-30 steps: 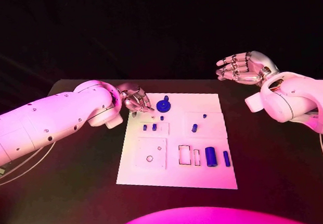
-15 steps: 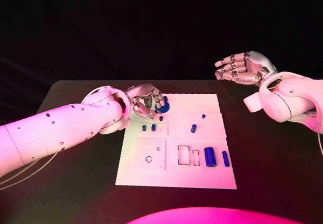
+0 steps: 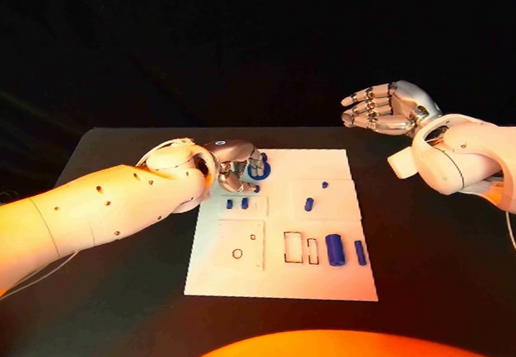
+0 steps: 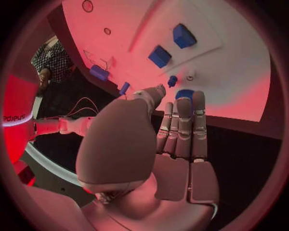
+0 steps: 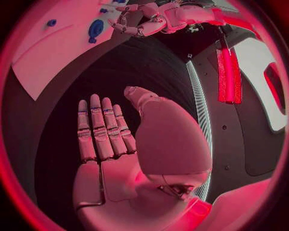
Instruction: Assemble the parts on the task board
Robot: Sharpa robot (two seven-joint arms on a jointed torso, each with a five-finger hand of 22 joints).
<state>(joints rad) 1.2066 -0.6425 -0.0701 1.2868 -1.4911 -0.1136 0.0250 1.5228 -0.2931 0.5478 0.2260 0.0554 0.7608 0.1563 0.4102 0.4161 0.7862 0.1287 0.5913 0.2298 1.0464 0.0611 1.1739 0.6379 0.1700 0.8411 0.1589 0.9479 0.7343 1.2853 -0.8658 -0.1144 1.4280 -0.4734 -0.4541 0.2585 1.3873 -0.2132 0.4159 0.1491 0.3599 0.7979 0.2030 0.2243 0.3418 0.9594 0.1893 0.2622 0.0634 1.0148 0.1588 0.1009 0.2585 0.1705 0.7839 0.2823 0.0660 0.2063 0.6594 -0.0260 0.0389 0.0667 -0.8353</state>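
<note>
On white task board point(image 3: 339, 284): blue parts point(image 3: 336, 249) (small)

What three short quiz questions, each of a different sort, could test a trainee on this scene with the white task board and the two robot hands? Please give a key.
1. True or false: the right hand holds a small blue part.
2. Which hand hovers over the round blue disc part at the far edge of the white rectangular task board? A) left hand B) right hand
3. Fill in: the large blue cylinder lies on the board's ____ side, nearer the robot.

Key
1. False; its fingers are spread and empty, off the board.
2. A
3. right
</note>
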